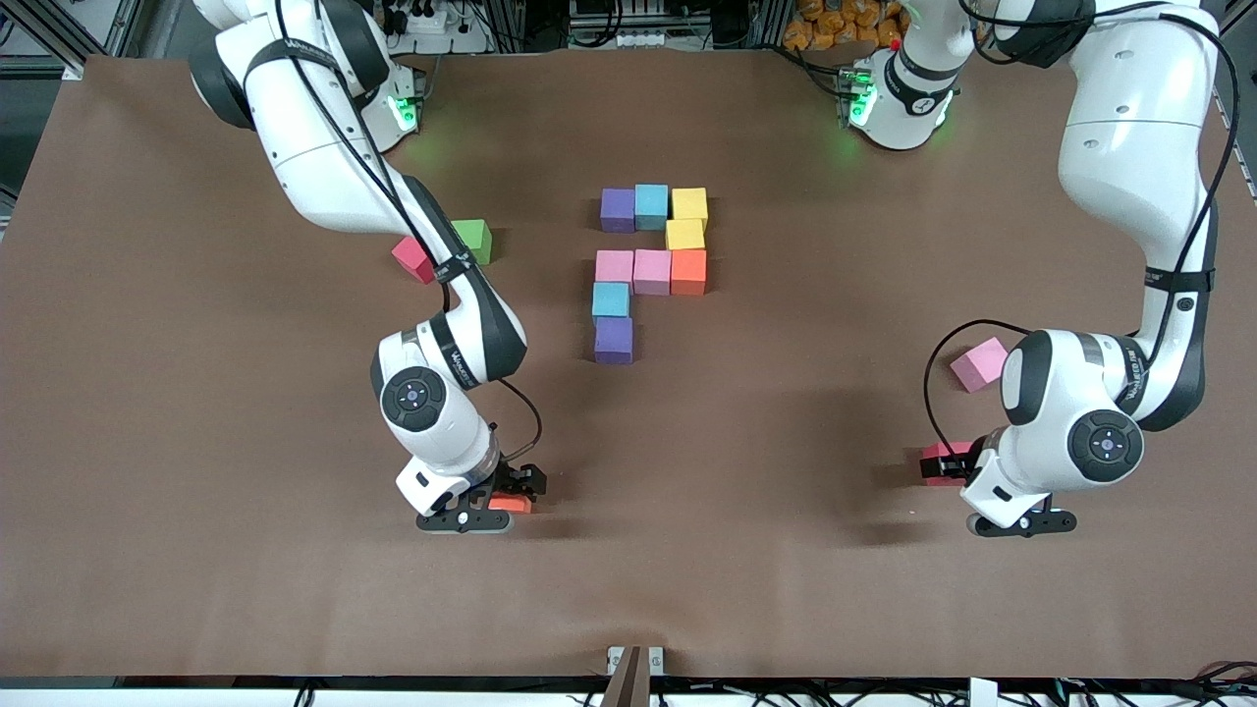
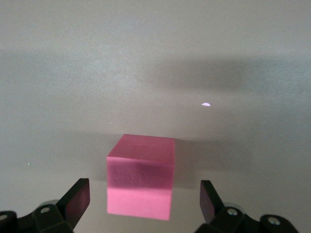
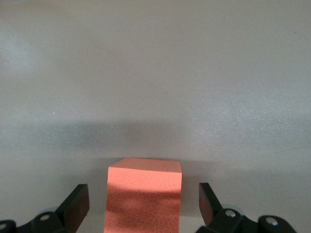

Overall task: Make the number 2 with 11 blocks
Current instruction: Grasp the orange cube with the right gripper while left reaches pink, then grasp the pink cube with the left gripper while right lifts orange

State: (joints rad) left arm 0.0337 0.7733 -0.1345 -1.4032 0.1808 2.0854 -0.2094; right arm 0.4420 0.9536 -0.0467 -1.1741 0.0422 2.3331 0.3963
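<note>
Straddling an orange block near the table's front edge, the right gripper gapes empty; the left gripper likewise brackets a red block. Light, matte cubes: pinch flat opposite faces.

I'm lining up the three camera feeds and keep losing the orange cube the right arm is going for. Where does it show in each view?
Front view: the orange cube lies on the table under the right gripper, nearer the camera than the unfinished number.
Right wrist view: the cube sits between the open fingers, not yet gripped.
Left wrist view: not in it.
Shared landmark: the right gripper's black fingers.
</note>
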